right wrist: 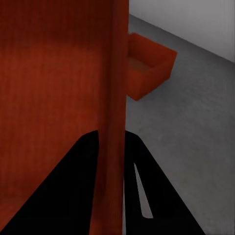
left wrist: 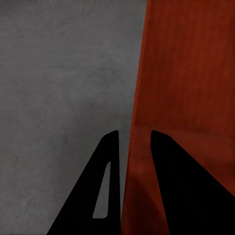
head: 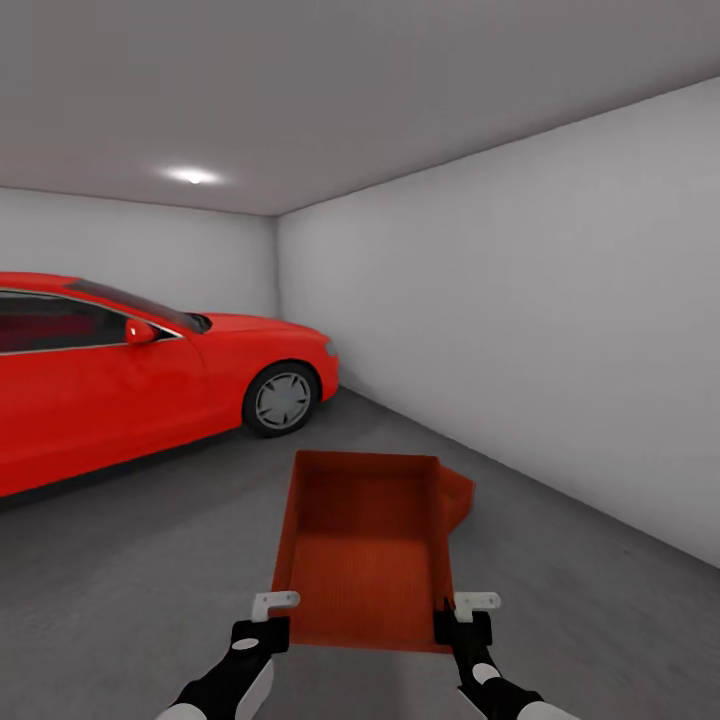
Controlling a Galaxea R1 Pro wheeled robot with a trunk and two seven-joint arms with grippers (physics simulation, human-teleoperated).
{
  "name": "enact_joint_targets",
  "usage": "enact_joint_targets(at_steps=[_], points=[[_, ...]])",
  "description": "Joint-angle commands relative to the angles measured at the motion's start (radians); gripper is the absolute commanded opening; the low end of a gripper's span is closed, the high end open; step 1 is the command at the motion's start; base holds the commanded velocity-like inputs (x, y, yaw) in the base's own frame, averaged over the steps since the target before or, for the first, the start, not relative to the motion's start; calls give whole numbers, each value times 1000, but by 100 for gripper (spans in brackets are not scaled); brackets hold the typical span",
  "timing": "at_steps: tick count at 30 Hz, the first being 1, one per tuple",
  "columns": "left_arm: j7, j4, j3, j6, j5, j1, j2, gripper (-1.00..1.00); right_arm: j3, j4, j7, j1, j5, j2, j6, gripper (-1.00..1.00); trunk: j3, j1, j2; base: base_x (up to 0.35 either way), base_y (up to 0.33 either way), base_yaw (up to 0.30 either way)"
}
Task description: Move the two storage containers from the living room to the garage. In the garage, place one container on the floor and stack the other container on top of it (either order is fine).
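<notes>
In the garage, 1 container (head: 365, 545) is carried at lower centre of the head view, 1 side wall per gripper for a level 2-handed hold. Left gripper (head: 272, 612) pinches the left wall, right gripper (head: 468, 612) the right, each wall between the jaws. Second container (right wrist: 147, 68) sits on the floor (head: 130, 560) just beyond, likely the stacking base.

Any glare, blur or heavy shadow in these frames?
Head view: sharp, one blown-out ceiling light, soft sheen on the glossy red car. Left wrist view: left claw fingers are black silhouettes on the orange-red open-top bin, grey concrete floor slightly soft. Right wrist view: right claw equally dark; second orange-red bin mildly blurred.
</notes>
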Motion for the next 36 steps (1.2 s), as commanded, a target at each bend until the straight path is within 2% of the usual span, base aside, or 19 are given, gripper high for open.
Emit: enact_joint_targets(at_steps=[1, 29, 36], points=[[8, 3, -14, 3, 16, 0, 1, -100, 9, -1, -7, -2, 4, 0, -43, -100, -1, 1, -1, 313, 190, -29], [8, 3, -15, 3, 16, 0, 1, -100, 9, -1, -6, -2, 5, -1, -42, -100, -1, 1, -1, 313, 190, -2], [8, 3, -14, 3, 16, 0, 1, -100, 9, -1, -7, -2, 3, 0, -43, -100, -1, 1, -1, 312, 190, -188]])
